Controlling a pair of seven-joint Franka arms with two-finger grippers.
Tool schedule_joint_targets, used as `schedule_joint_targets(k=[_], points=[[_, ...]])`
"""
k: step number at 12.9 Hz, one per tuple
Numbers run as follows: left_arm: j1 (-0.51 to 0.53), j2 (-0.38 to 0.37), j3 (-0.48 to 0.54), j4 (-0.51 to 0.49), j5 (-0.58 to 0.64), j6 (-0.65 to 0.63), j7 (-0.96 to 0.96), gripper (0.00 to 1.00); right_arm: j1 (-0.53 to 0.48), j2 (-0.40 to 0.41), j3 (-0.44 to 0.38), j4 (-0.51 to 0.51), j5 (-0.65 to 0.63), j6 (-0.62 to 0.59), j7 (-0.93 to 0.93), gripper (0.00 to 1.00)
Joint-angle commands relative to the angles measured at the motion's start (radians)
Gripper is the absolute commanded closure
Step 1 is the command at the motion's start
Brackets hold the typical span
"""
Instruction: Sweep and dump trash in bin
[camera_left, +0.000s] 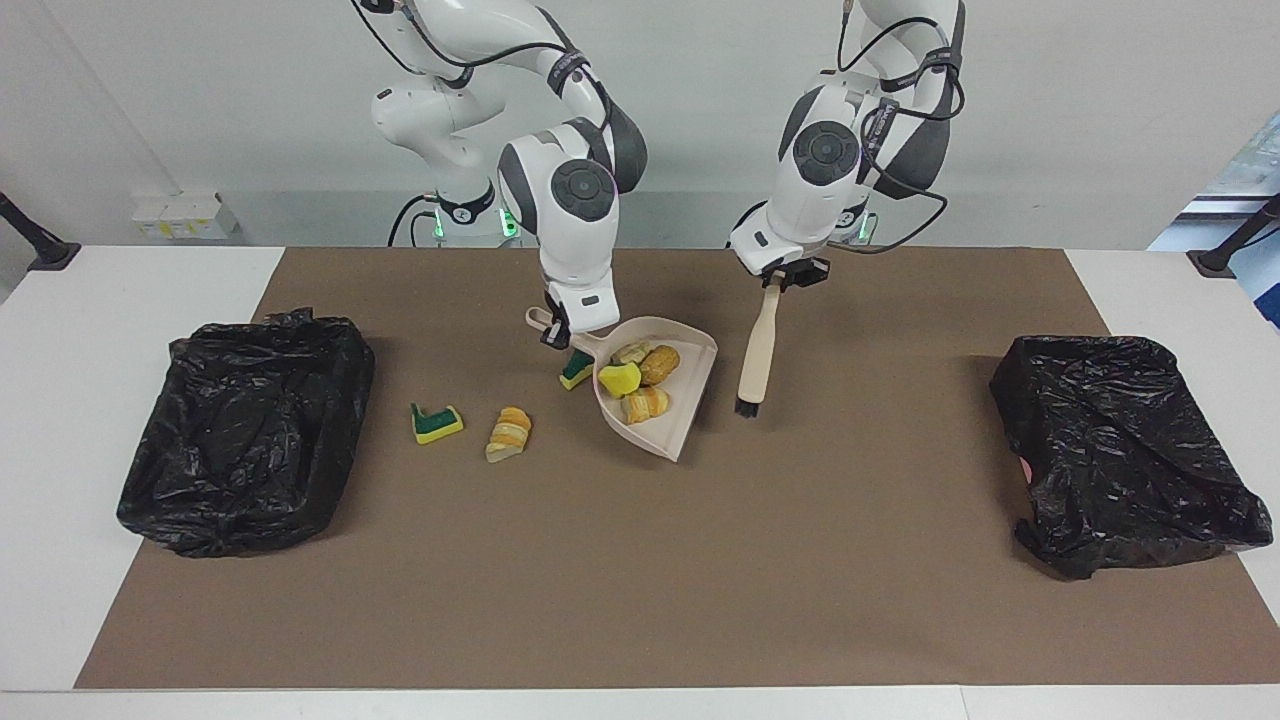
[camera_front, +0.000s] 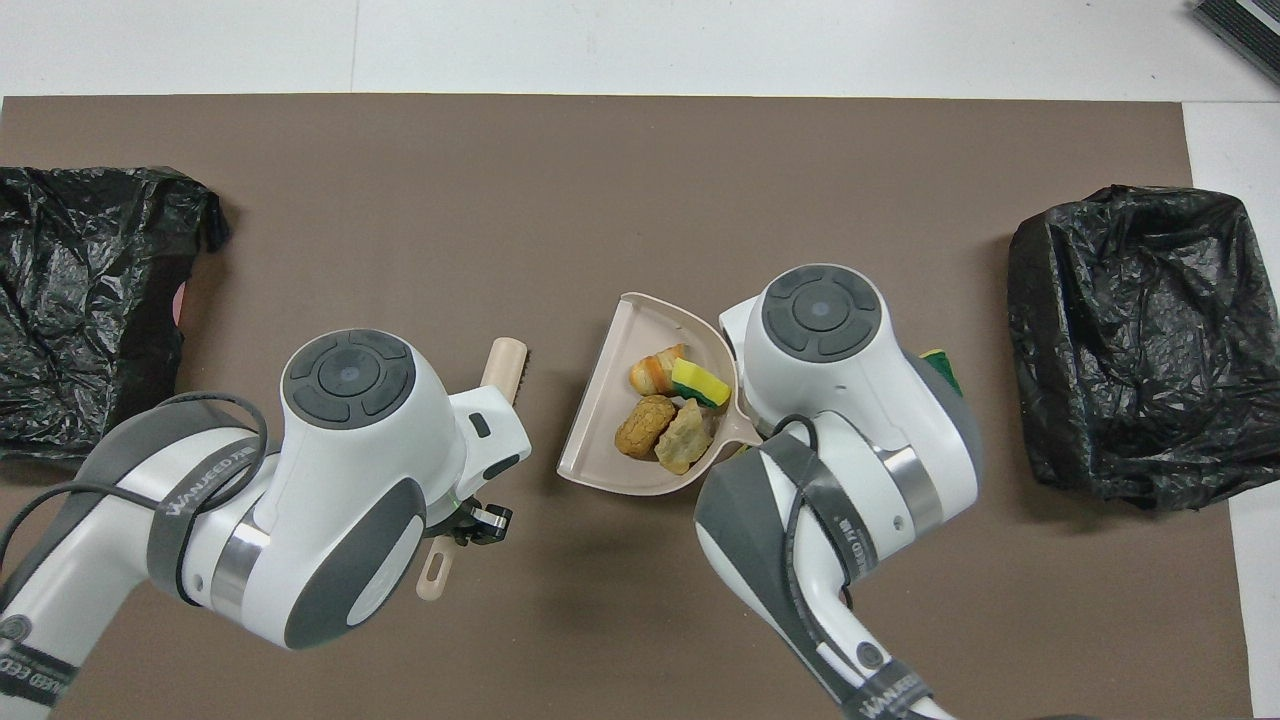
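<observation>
Trash in dustpan; three scraps overhead-hidden under arm.

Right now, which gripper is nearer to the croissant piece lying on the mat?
Right. The right gripper holds the dustpan handle, beside the croissant piece. The left gripper holds the brush past the dustpan, toward the left arm's end.

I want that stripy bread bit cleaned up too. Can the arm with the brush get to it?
Probably not directly: the dustpan, held by the right gripper, lies between the brush in the left gripper and the bread chunk.
</observation>
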Motion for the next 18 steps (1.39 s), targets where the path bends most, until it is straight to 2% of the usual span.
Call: schedule_joint_targets(k=[1, 5, 9, 12, 15, 18], points=[[-0.013, -0.08, -0.002, -0.107, -0.002, 0.047, -0.099, 1.0, -0.07, -0.029, 0.002, 0.049, -0.012, -0.088, -0.166, 1.0], [-0.048, -0.186, -0.006, -0.273, -0.011, 0.13, -0.175, 1.0, -0.188, -0.061, 0.0, 0.086, -0.081, -0.165, -0.425, 1.0], [-0.114, -0.193, -0.006, -0.304, -0.045, 0.166, -0.241, 1.0, -0.353, -0.133, -0.001, 0.084, -0.184, -0.191, -0.617, 1.0], [-0.212, -0.185, -0.006, -0.339, -0.086, 0.272, -0.38, 1.0, -0.516, -0.147, -0.001, 0.086, -0.236, -0.179, -0.824, 1.0], [-0.238, -0.183, -0.006, -0.385, -0.088, 0.32, -0.397, 1.0, -0.673, -0.142, -0.006, 0.086, -0.278, -0.059, -1.022, 1.0], [-0.301, -0.182, -0.006, -0.465, -0.089, 0.43, -0.443, 1.0, -0.8, -0.135, -0.007, 0.084, -0.324, 0.131, -1.137, 1.0]])
